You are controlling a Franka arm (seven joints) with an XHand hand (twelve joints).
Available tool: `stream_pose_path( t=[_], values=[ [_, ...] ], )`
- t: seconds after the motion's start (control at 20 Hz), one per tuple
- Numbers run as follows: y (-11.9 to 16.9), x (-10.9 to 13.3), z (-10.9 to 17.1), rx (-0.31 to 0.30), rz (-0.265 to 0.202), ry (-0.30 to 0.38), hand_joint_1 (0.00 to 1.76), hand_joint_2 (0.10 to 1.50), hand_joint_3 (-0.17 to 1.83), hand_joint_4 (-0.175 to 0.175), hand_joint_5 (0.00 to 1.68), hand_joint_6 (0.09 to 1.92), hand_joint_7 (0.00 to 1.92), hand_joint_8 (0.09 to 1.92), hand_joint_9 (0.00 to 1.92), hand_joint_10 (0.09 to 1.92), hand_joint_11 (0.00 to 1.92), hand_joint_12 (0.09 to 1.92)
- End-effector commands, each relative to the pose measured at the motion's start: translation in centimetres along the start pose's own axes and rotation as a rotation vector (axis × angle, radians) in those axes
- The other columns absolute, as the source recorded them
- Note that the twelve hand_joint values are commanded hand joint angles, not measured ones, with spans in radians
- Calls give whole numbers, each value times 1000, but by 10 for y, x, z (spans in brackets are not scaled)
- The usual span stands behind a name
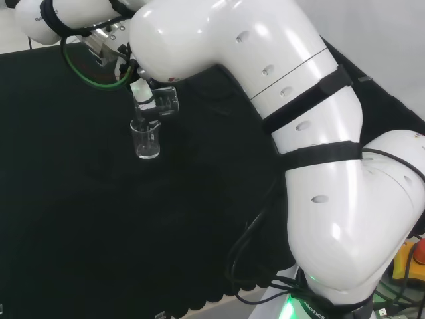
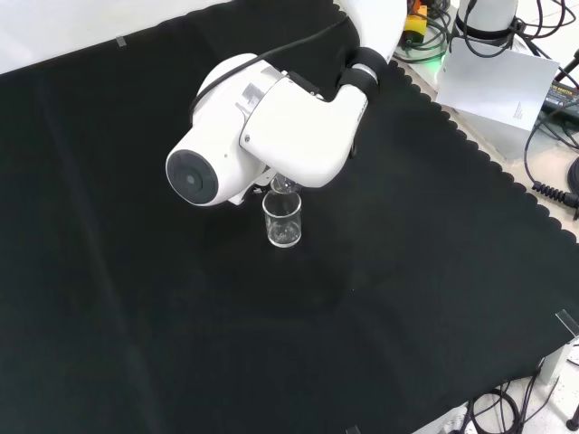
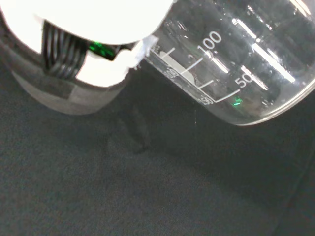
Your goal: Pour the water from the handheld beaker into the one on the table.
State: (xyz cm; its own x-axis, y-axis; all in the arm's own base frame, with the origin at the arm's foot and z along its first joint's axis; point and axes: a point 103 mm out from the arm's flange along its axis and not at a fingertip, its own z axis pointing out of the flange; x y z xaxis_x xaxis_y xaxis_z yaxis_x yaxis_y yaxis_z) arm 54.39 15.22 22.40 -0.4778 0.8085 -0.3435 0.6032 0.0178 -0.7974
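Pouring step under way, by the look of it: hand (image 1: 141, 93) gripping held beaker (image 1: 166, 101), fingers curled round it, tipping it near sideways, mouth toward table beaker (image 1: 146, 139)

Table beaker standing upright on cloth (image 1: 80, 219), mid-bench, directly below held beaker's lip; in front view table beaker (image 2: 283, 220) showing just under arm link (image 2: 262, 127)

Water stream too faint to tell; wrist view showing held beaker (image 3: 236, 64) tilted, near empty

Next move calling for: keeping lip over table beaker's mouth, tilting slowly, avoiding knock on rim
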Motion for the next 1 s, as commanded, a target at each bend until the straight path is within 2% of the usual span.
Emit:
stream_pose_path(
  t=[0.05, 0.75, 1.0],
  values=[
    [1, -10, 7, -38, -18, 33, 1318, 654, 614, -175, 1309, 560, 1371, 515, 1587, 428, 1313, 683],
    [1, -19, 14, -140, -48, 111, 1318, 653, 615, -175, 1308, 560, 1371, 516, 1586, 431, 1315, 683],
    [1, -28, 19, -205, -68, 173, 1318, 653, 615, -175, 1308, 560, 1371, 516, 1585, 431, 1315, 682]
  ],
)
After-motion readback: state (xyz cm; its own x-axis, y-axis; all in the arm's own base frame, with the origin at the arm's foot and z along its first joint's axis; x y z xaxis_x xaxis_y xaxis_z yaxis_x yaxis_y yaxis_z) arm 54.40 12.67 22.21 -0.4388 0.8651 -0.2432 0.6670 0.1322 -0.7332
